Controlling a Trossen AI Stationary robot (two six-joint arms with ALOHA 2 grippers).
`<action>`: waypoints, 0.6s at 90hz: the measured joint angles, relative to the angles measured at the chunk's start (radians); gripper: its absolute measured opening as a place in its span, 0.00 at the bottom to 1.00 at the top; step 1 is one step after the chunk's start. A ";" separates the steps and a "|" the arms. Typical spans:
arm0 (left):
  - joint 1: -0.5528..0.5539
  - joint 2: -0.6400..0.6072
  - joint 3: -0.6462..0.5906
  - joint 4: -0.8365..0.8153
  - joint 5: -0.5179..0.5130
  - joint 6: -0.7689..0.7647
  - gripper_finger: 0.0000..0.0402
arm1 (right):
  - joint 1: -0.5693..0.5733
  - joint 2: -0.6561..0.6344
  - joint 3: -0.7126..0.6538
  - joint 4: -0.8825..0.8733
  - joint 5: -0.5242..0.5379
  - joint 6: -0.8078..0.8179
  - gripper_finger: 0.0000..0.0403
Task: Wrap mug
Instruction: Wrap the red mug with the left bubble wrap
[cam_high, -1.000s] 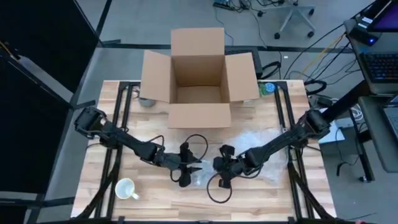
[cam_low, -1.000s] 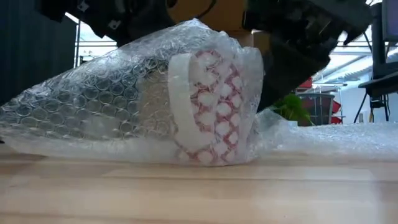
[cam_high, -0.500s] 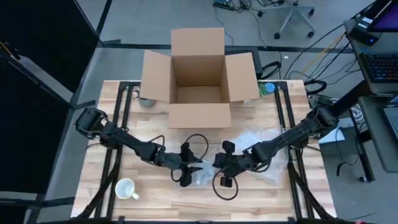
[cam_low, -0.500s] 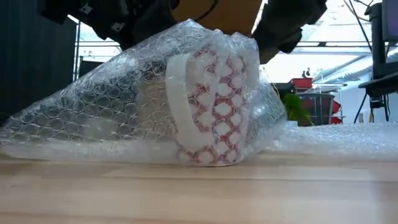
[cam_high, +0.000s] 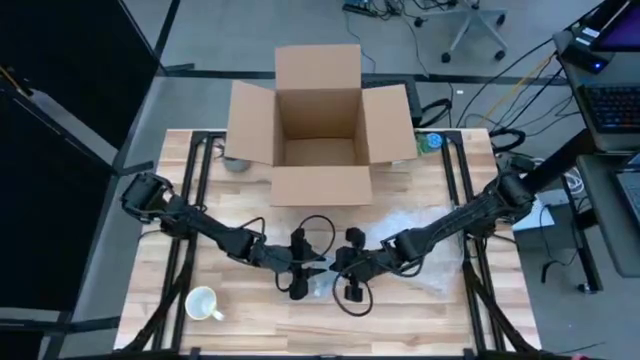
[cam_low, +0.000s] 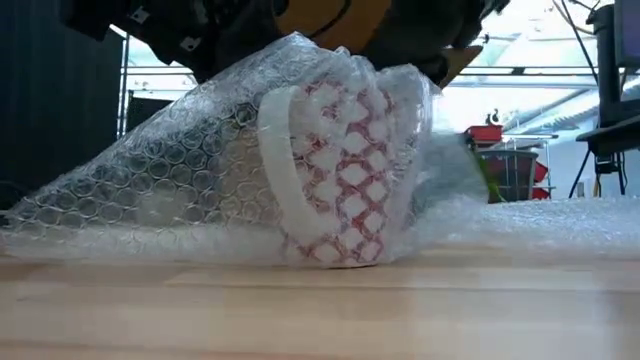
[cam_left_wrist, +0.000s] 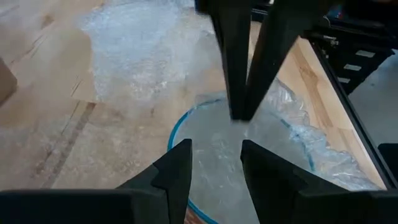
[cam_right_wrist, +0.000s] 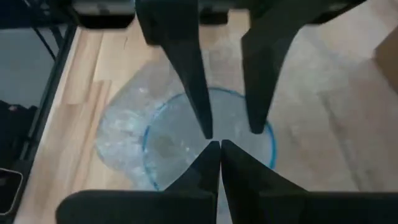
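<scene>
Fingers of the left gripper (cam_left_wrist: 214, 163) stand a little apart over the rim of the mug (cam_low: 340, 175), with nothing visibly pinched between them. The right gripper (cam_right_wrist: 217, 146) has its own fingers pressed together, tips touching; whether a fold of bubble wrap (cam_low: 150, 180) is caught in them I cannot tell. Both grippers meet above the mug, just in front of the open cardboard box (cam_high: 318, 120) and a fair way nearer the table's front edge.

The mug, white with a red pattern, stands upright on the wooden table (cam_low: 320, 310) with the wrap draped over its top and down one side, trailing off in a long slope toward the dark side of the room. Its handle shows through the plastic. On the other side the sheet lies loose and flat on the table, so the mug is covered but not closed in.

To my eye the step in hand is folding the sheet over the mug's mouth. Next the loose flap would need to be gathered and pulled round the bare side, tight enough to stay, without tipping the mug.

A second, plain mug (cam_high: 203, 303) sits unwrapped well off from the box, near the table's front left corner.
</scene>
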 joint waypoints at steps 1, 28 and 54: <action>0.000 0.000 0.000 0.000 0.000 0.000 0.32 | -0.001 0.003 0.000 0.000 -0.001 0.000 0.00; 0.000 0.000 0.000 -0.002 -0.001 0.001 0.32 | -0.033 0.026 0.118 -0.161 -0.052 -0.028 0.00; 0.000 0.000 0.000 -0.012 0.000 0.012 0.32 | -0.035 0.224 0.439 -0.519 -0.051 -0.075 0.00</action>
